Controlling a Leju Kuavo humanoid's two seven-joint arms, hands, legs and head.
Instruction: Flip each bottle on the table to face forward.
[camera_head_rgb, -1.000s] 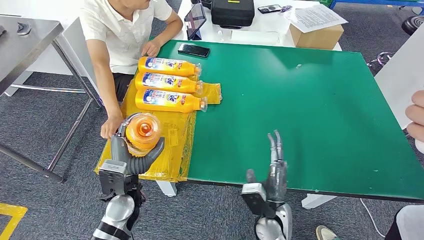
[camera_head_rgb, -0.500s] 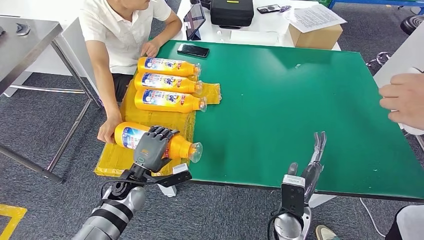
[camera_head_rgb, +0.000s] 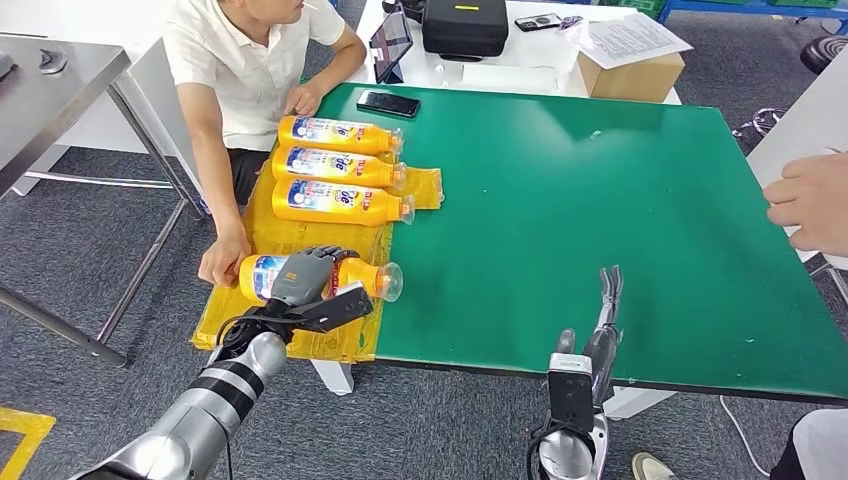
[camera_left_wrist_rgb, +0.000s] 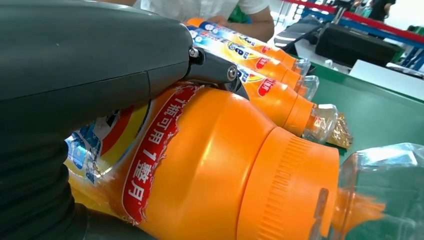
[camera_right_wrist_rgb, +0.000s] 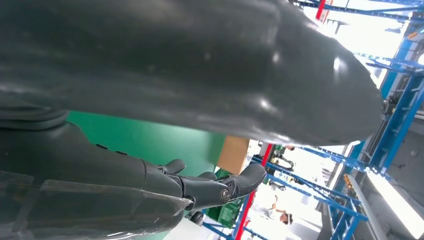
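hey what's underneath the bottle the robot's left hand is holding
The held bottle lies on its side on crinkled yellow plastic sheeting spread over the green table's left edge. The left hand grips its middle. Whether the sheet covers anything directly below the bottle cannot be seen.

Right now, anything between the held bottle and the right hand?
No. In the head view, only bare green table lies between the bottle gripped by the left hand and the right hand.

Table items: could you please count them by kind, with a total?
Orange bottles: 4
Black phone: 1
Yellow sheet: 1
Total: 6
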